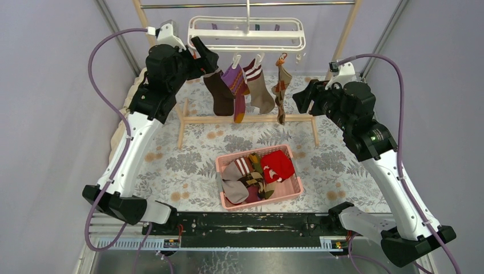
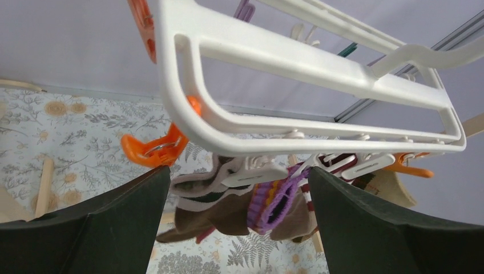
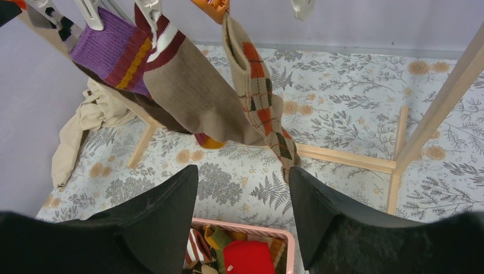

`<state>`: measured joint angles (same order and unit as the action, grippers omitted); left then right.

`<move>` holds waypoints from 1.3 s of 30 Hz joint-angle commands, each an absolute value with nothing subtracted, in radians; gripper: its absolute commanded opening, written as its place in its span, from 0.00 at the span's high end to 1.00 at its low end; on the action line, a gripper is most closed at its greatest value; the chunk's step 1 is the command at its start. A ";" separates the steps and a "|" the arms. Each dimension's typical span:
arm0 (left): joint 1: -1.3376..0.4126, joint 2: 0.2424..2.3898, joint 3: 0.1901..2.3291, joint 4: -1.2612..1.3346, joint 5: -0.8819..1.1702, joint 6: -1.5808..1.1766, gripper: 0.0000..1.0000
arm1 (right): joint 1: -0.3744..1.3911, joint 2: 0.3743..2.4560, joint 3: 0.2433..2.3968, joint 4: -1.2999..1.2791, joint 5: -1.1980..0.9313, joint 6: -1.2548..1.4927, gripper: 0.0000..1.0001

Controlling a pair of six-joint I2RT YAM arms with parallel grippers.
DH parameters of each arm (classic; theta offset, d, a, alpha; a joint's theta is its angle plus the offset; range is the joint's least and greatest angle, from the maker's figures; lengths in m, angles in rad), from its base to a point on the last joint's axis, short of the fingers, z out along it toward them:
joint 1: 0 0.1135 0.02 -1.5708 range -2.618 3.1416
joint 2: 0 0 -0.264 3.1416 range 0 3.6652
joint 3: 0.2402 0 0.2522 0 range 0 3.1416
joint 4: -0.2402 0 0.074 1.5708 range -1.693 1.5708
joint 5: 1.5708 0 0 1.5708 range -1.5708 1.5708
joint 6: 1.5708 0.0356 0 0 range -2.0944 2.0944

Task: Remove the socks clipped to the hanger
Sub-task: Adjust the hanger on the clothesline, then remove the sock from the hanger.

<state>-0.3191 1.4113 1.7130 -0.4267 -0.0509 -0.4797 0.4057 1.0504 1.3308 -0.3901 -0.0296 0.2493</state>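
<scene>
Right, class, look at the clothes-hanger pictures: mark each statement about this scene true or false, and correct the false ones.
1. Four socks hang clipped to the white hanger. True.
2. The pink basket is empty. False: it holds several socks, including a red sock.
3. The left pincer is shut on a sock. False: its jaws stand wide apart just below the hanger's frame, gripping nothing.
4. The argyle sock hangs from an orange clip. True.
</scene>
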 commanded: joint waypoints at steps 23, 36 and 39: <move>-0.332 1.219 1.510 -0.383 -0.076 -0.512 0.01 | 0.400 1.039 1.209 -0.270 -0.043 0.262 0.30; -0.341 1.093 1.393 -0.376 -0.024 -0.543 0.01 | 0.400 1.066 0.942 0.095 -0.048 0.253 0.26; -0.342 1.050 1.369 -0.381 -0.011 -0.551 0.01 | 0.400 1.113 0.908 0.197 -0.047 0.249 0.27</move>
<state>-0.3363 1.1076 1.3979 -0.4198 -0.0406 -0.5312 0.4057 1.0721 0.9360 -0.0395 -0.0452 0.2588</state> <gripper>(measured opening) 0.986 0.741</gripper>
